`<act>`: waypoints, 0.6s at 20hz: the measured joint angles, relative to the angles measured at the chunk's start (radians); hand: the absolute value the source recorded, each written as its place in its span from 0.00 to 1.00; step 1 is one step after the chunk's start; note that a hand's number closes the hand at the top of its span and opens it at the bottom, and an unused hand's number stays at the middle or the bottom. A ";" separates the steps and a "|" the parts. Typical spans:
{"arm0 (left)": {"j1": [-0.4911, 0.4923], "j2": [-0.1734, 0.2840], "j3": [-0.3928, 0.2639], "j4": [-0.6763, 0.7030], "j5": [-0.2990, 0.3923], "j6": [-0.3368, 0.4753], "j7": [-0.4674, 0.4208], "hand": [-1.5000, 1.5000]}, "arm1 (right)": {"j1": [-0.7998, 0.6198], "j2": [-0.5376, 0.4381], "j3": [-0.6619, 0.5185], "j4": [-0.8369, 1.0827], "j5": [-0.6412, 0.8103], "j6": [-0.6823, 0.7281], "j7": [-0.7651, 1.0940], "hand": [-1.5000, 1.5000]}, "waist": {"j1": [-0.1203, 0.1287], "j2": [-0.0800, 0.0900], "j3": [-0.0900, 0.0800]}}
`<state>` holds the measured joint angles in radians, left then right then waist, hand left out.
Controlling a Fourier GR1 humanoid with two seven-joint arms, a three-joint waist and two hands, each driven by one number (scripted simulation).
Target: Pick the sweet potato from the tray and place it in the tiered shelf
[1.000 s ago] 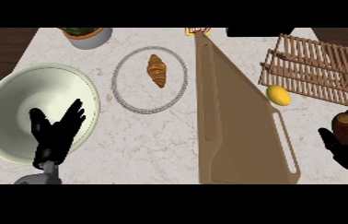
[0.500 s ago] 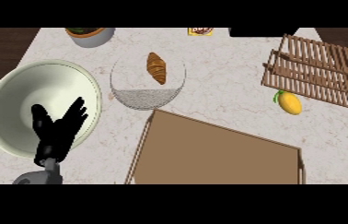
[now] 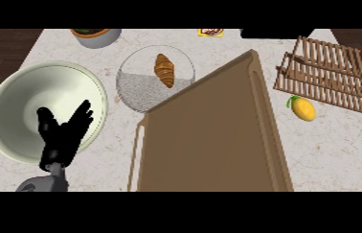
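Note:
A large brown tray (image 3: 212, 136) fills the middle of the view, tilted up off the counter with its broad face toward me. It overlaps the lower right of a round plate (image 3: 134, 83). No sweet potato shows anywhere; the tray may hide it. The wooden slatted tiered shelf (image 3: 322, 74) stands at the upper right, apart from the tray. My left hand (image 3: 63, 133) rests open at the lower left, fingers up, over the rim of a big pale bowl (image 3: 42, 98). My right hand is out of view.
A croissant (image 3: 164, 70) lies on the plate. A yellow mango (image 3: 304, 108) sits on the counter just below the shelf. At the back edge are a grey plant pot (image 3: 96, 35) and a small packet (image 3: 210, 32).
The tray has risen higher in view and now reaches up over the plate. The right hand, seen at the right edge a second ago, is gone. The left hand has stayed put.

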<state>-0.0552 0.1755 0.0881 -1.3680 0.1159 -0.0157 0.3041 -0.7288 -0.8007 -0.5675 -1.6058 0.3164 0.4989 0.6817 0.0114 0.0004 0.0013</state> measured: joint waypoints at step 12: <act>-0.006 0.001 0.009 0.008 -0.001 -0.018 -0.010 0.50 | -0.078 -0.091 0.129 0.416 0.099 -0.083 -0.320 1.00 | 0.005 0.002 0.000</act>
<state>-0.0610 0.1768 0.0970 -1.3600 0.1153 -0.0342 0.2938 -0.8066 -0.8918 -0.4380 -1.1894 0.4154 0.4163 0.3614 0.0160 0.0025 0.0013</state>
